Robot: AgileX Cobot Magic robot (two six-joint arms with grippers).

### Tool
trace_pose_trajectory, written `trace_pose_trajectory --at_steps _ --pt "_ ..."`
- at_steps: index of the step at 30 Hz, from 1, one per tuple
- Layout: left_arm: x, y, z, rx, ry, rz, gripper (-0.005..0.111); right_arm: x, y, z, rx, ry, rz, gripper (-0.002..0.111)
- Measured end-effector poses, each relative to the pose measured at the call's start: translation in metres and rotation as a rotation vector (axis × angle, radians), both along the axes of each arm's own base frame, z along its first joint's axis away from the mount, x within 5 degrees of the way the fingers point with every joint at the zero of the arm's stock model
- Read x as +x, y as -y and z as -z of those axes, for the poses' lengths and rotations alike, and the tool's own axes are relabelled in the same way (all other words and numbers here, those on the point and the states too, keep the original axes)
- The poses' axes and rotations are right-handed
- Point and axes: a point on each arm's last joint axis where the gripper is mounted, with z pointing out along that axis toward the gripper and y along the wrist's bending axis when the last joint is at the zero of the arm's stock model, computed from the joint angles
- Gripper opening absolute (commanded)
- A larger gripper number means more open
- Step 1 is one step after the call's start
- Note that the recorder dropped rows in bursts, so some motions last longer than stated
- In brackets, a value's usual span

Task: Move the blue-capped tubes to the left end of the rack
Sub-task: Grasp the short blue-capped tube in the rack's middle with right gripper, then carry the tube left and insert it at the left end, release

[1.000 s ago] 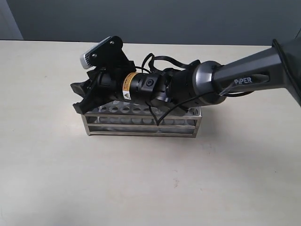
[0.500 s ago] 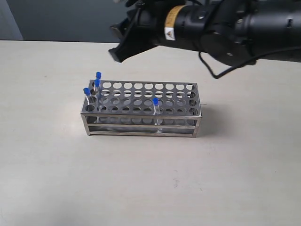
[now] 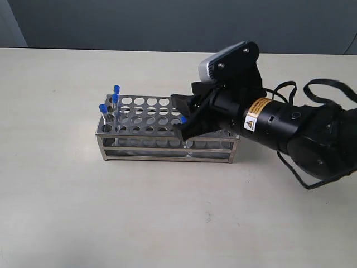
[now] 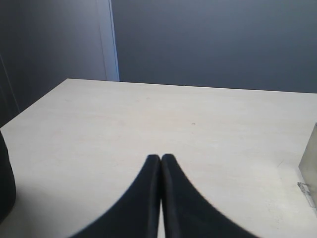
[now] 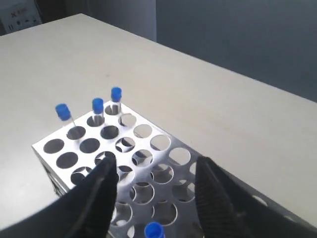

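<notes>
The steel rack (image 3: 146, 143) stands mid-table. Three blue-capped tubes (image 3: 114, 99) stand together in its left end; in the right wrist view their caps (image 5: 98, 104) show at the rack's (image 5: 40, 147) far corner. The fourth blue-capped tube (image 3: 183, 119) stands alone in the front row near the middle, its cap (image 5: 154, 230) low in the right wrist view. My right gripper (image 3: 179, 116) (image 5: 154, 166) is open just above the rack, one finger on each side of that lone tube and not touching it. My left gripper (image 4: 161, 158) is shut on nothing above bare table.
The right arm's body (image 3: 290, 131) reaches in from the right and covers the rack's right end. A grey metal piece (image 4: 309, 163) shows at the edge of the left wrist view. The cream table (image 3: 167, 223) ends at a dark wall behind.
The right arm rose from the rack's left end, leaving three tubes there, then swung right and came down. Its open jaws now straddle the lone tube.
</notes>
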Motion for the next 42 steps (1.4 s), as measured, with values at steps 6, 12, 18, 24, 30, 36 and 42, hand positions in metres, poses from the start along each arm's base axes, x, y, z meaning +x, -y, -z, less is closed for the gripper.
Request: trace_pose_trajectory --at_steps 6,12,18,24,30,36,42 --pt "0.0 0.0 0.0 0.0 0.0 0.0 0.0 0.008 -0.005 0.024 0.001 -0.014 0.012 0.047" --pt "0.0 0.0 0.0 0.0 0.0 0.0 0.0 0.011 -0.006 0.052 -0.029 -0.068 0.024 0.047" --pt "0.0 0.0 0.0 0.0 0.0 0.0 0.0 0.013 -0.007 0.068 -0.039 -0.088 0.025 0.041" --pt "0.0 0.0 0.0 0.0 0.0 0.0 0.0 0.014 -0.008 0.069 -0.028 -0.078 0.025 0.0" --pt "0.0 0.0 0.0 0.0 0.0 0.0 0.0 0.015 -0.007 0.057 0.004 -0.039 0.029 0.0" --pt "0.0 0.0 0.0 0.0 0.0 0.0 0.0 0.018 -0.013 0.011 0.007 0.076 -0.023 0.0" --pt "0.0 0.0 0.0 0.0 0.0 0.0 0.0 0.034 -0.03 -0.047 0.085 0.221 -0.084 0.0"
